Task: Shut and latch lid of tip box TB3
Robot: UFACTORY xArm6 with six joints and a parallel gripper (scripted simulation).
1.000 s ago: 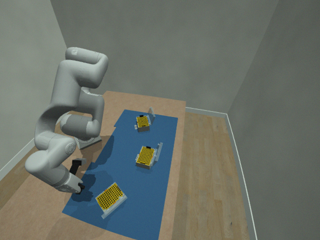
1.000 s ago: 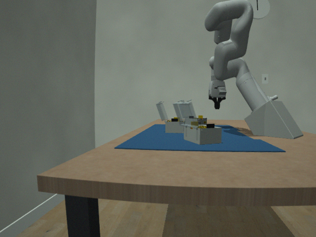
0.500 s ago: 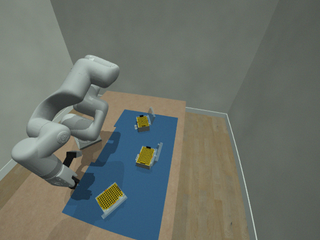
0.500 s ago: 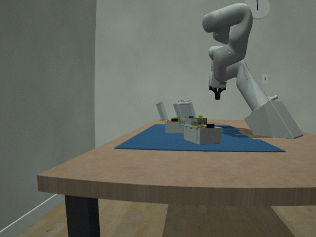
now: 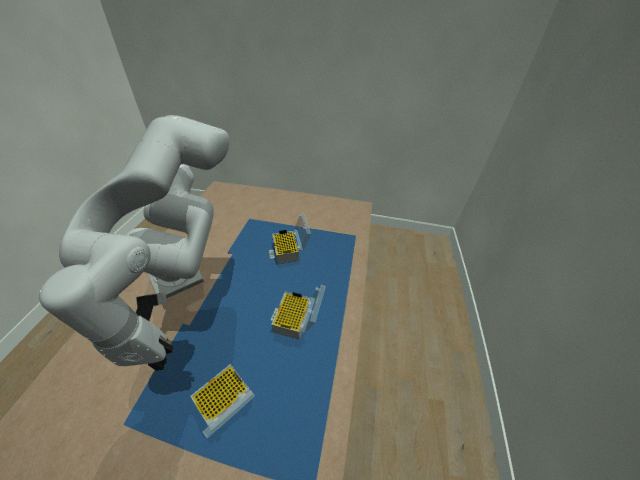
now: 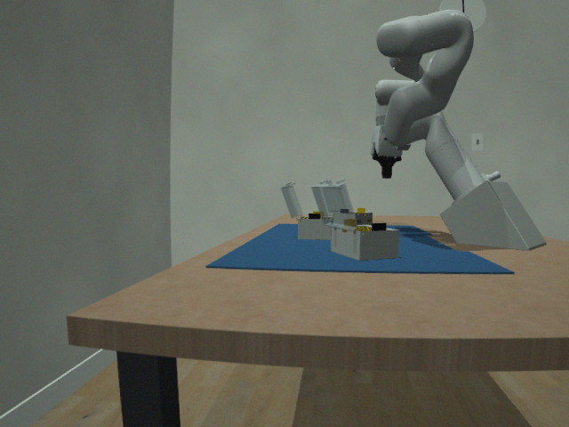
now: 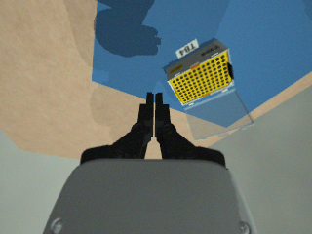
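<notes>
Three white tip boxes with yellow inserts stand on the blue mat (image 5: 248, 330). The nearest box (image 5: 219, 395) shows in the wrist view (image 7: 202, 78), where its sticker reads TB4 (image 7: 186, 49). Its lid (image 7: 219, 114) stands up open. The middle box (image 5: 292, 312) and the far box (image 5: 285, 243) have their lids standing up open, and I cannot read their IDs. My gripper (image 5: 159, 363) is shut and empty. It hangs well above the mat's arm-side edge, beside TB4 and apart from it. It also shows in the wrist view (image 7: 154, 99) and in the exterior view (image 6: 387, 172).
The arm's base (image 5: 173, 279) stands on the wooden table beside the mat. In the exterior view the boxes (image 6: 348, 229) overlap one another. The table edge (image 5: 356, 335) runs along the mat's far side, with floor beyond.
</notes>
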